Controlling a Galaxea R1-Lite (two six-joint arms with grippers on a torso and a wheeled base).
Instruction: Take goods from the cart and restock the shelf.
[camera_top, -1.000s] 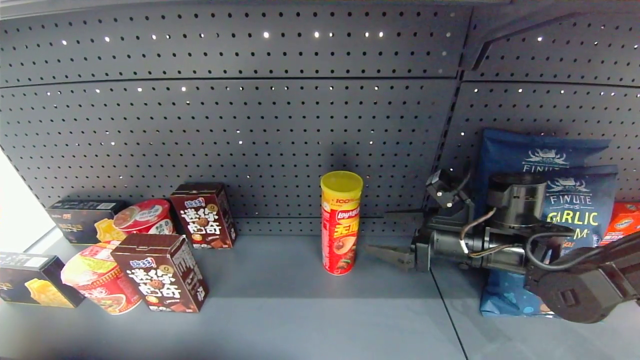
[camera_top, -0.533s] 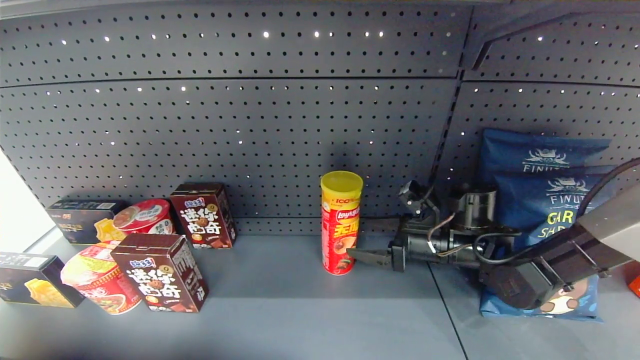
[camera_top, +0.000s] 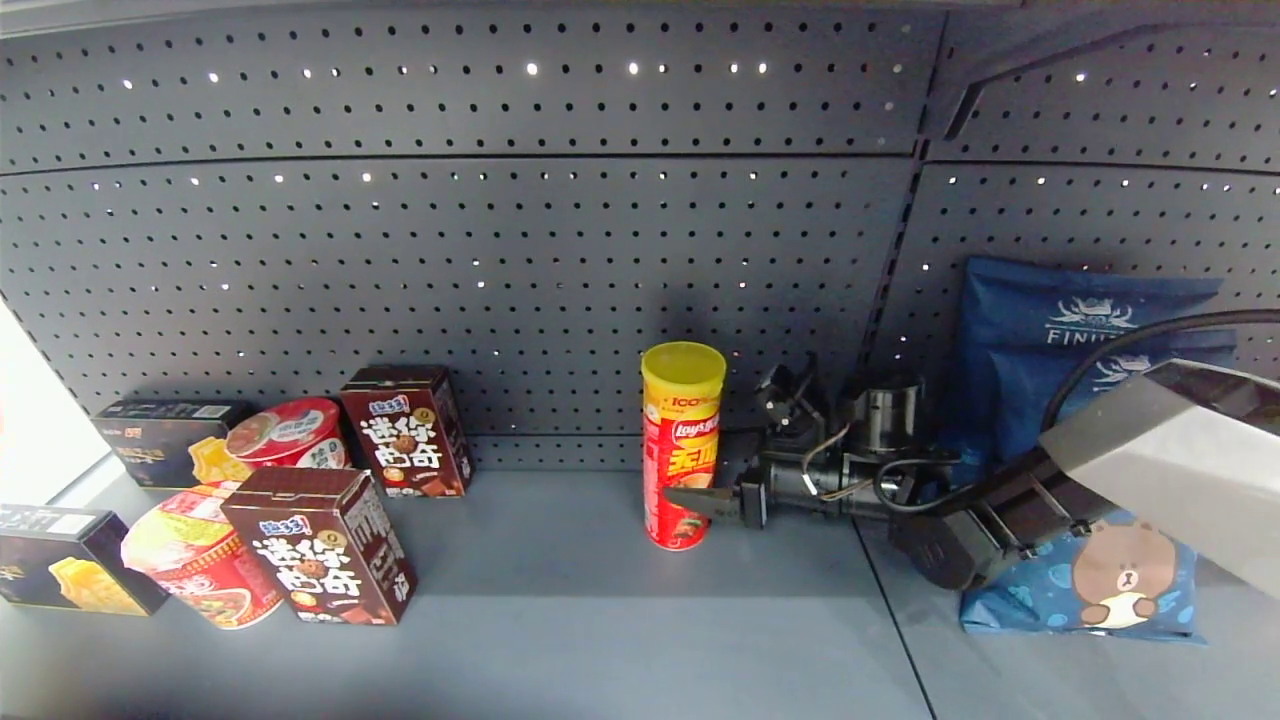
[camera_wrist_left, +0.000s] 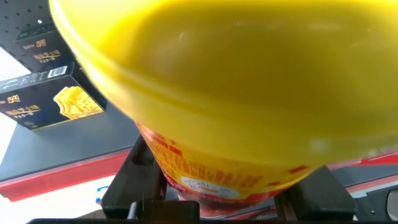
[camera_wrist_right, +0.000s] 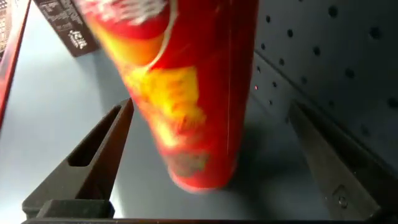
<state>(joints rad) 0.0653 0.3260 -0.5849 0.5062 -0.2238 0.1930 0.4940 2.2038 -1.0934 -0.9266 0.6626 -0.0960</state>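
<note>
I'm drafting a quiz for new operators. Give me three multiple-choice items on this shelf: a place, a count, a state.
1. The chip can stands: A) between the brown boxes and the blue bags; B) atop a box; C) left of the boxes.
2. Brown boxes on the shelf: A) one; B) two; C) four.
3. The right gripper is: A) shut; B) open around the can; C) holding a bag.
Answers: 1 A, it stands upright mid-shelf; 2 B, one nearer, one farther back; 3 B, its fingers flank the can.
</note>
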